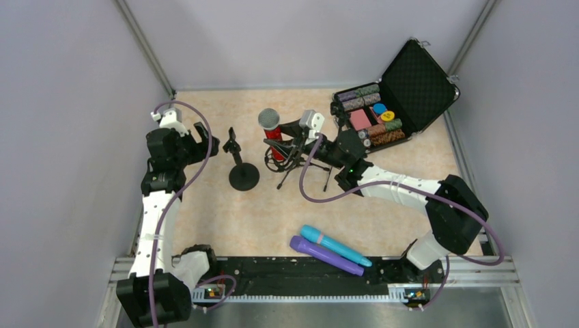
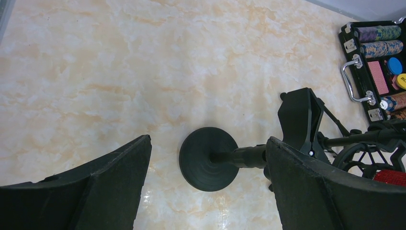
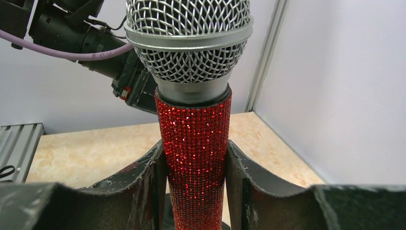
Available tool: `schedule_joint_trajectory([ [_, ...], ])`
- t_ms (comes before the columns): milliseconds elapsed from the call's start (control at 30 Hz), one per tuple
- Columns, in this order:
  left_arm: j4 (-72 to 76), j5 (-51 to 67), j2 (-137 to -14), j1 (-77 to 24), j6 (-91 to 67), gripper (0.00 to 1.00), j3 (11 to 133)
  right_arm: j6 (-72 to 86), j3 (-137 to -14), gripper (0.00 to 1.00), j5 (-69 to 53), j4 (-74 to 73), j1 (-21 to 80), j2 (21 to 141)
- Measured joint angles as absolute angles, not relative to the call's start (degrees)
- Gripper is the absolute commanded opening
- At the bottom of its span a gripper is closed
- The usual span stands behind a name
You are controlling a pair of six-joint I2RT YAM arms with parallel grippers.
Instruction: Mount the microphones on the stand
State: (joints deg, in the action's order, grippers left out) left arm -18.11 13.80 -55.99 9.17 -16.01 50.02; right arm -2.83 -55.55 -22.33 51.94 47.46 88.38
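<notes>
Left of the round-base stand (image 1: 243,175), the left jaws hang wide open and empty above the desk (image 1: 225,219). In the wrist view one finger (image 2: 110,182) shows on either side of the stand's disc. Just right of that stand the red microphone (image 1: 273,131) stands upright, silver head up, with the right jaws closed on its glittery body. Its lower end meets the ring mount of a tripod stand (image 1: 290,167); whether it is seated I cannot tell. Further right of the round-base stand and nearer the arm bases, the blue microphone (image 1: 336,244) and purple microphone (image 1: 324,255) lie side by side. Far right, behind, sits an open chip case (image 1: 410,85).
</notes>
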Motion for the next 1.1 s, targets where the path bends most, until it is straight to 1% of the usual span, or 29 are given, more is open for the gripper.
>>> schedule_joint_trajectory([
  [1100,-18.2,12.5,-55.2,9.2,-14.9,0.93,50.0,-7.5,-54.8,0.00,-21.6,54.4,48.6,90.1],
])
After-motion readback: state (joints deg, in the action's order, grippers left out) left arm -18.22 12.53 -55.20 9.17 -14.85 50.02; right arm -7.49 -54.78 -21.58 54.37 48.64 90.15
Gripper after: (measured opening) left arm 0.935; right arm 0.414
